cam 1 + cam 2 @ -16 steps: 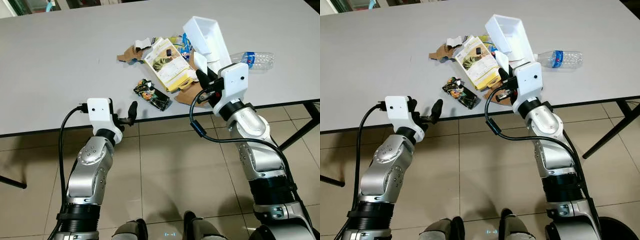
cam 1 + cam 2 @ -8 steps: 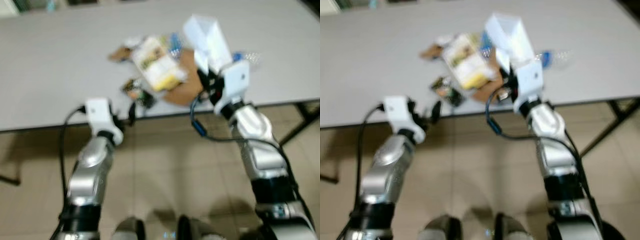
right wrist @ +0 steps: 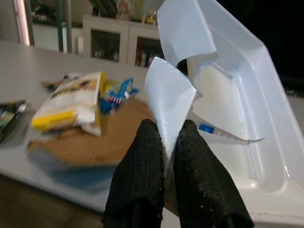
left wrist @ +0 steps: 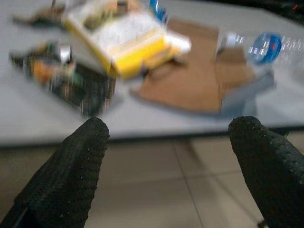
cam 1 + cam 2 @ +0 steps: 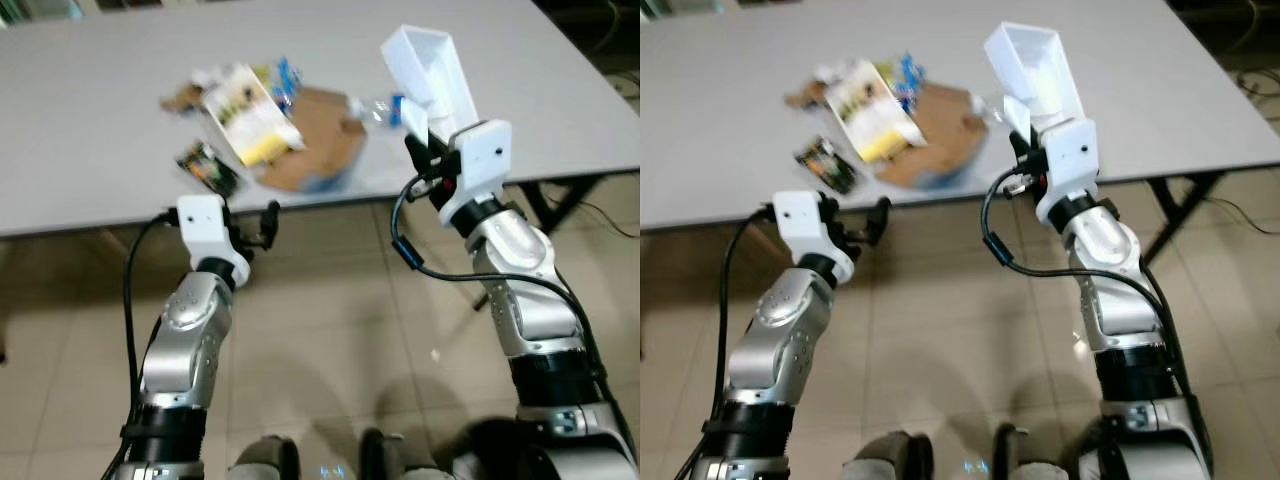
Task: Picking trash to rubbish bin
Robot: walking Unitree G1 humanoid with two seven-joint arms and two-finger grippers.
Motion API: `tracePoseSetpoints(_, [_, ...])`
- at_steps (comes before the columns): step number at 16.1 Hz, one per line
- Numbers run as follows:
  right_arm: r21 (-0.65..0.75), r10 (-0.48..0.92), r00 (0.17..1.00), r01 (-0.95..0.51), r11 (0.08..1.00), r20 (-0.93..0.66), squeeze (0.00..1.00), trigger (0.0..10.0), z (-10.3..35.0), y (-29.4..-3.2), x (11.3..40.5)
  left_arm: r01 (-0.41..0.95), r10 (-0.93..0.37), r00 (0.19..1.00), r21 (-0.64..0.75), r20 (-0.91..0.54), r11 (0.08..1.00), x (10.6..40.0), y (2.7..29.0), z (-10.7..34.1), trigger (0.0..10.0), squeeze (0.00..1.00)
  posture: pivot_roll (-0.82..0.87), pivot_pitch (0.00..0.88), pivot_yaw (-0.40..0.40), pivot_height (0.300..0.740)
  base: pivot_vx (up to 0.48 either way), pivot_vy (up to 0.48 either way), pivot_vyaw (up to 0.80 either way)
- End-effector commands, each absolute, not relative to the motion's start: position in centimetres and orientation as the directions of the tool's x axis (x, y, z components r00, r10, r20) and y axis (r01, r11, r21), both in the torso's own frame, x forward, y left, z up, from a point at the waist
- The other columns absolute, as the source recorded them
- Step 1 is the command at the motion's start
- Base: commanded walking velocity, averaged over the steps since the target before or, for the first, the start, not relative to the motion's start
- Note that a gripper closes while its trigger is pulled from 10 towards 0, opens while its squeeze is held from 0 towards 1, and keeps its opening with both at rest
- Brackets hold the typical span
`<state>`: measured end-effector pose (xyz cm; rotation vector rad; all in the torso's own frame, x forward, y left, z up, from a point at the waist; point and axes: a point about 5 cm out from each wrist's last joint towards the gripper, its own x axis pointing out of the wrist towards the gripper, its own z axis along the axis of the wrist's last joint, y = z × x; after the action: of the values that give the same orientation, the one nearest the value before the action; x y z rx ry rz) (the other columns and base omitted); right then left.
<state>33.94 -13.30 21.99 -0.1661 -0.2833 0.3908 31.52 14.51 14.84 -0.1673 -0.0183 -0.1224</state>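
Observation:
My right gripper [image 5: 417, 152] is shut on a torn flap of a white plastic container [image 5: 430, 70], held up in the air over the table's front edge; the pinched flap and container [image 3: 223, 109] are seen close in the right wrist view. On the grey table [image 5: 100, 130] lie a yellow and white packet [image 5: 245, 113], a dark snack wrapper [image 5: 208, 166], a brown cardboard piece [image 5: 315, 152], a clear plastic bottle [image 4: 268, 45] and small scraps. My left gripper [image 5: 267, 226] is open, empty, in front of the table's front edge.
The table's dark legs [image 5: 540, 205] stand at the right over a beige tiled floor [image 5: 330, 330]. A cable [image 5: 600, 215] lies on the floor at the far right. Cabinets [image 3: 114, 40] stand beyond the table in the right wrist view.
The camera has swung right, so the trash sits further left in the picture. My right gripper has moved the white container to the right. The left arm keeps its pose.

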Motion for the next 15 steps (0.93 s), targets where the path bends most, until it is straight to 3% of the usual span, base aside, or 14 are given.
tracePoseSetpoints(1, [-0.222, 0.421, 0.873, -0.372, 0.901, 0.246, 0.0, 10.0, 22.21, -12.6, 33.77, 0.092, -0.09, 0.996, -0.171, 0.021, 0.981, 31.47, 15.23, 14.6, 10.0, 0.0, -0.08, 0.203, 0.076, 0.74, 0.0, 0.0, 0.0])
tracePoseSetpoints(6, [-0.226, 0.425, 0.872, -0.375, 0.899, 0.242, 0.0, 10.0, 22.1, -12.63, 33.76, 0.095, -0.086, 0.995, -0.175, 0.058, 0.98, 31.49, 15.48, 15.17, 10.0, 0.0, -0.08, 0.194, 0.074, 0.74, 0.0, 0.098, 0.0])
tracePoseSetpoints(15, [-0.227, 0.427, 0.872, -0.378, 0.898, 0.238, 0.0, 10.0, 21.97, -12.58, 33.76, 0.106, -0.097, 0.993, -0.165, 0.064, 0.981, 31.4, 15.35, 15.09, 10.0, 0.0, -0.08, 0.196, 0.073, 0.74, 0.278, 0.262, 0.0])
